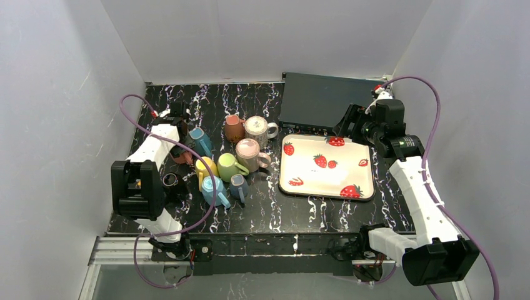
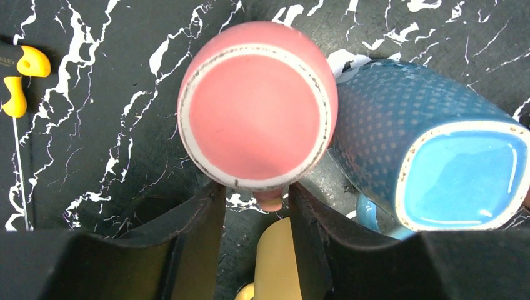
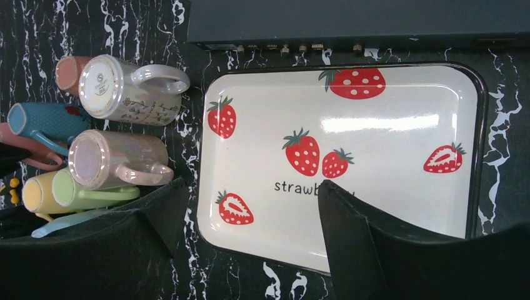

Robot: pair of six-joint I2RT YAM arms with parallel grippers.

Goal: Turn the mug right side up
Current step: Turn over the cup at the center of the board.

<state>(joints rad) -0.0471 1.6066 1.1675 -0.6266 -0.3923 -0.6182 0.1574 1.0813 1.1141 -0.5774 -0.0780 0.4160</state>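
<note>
A pink mug (image 2: 256,106) stands upside down on the black marble table, its flat base facing the left wrist camera. In the top view only a sliver of this pink mug (image 1: 182,157) shows under the left arm. My left gripper (image 2: 255,186) straddles the mug's handle (image 2: 272,200); a narrow gap shows on each side of the handle and the fingers (image 2: 206,212) do not touch it. My right gripper (image 3: 250,182) hangs open over the strawberry tray, holding nothing.
A teal mug (image 2: 431,144) stands upside down against the pink mug, and a yellow mug (image 2: 294,262) sits just below the jaws. Several more mugs (image 1: 250,153) cluster mid-table. The strawberry tray (image 1: 300,165) and a black box (image 1: 325,100) sit to the right.
</note>
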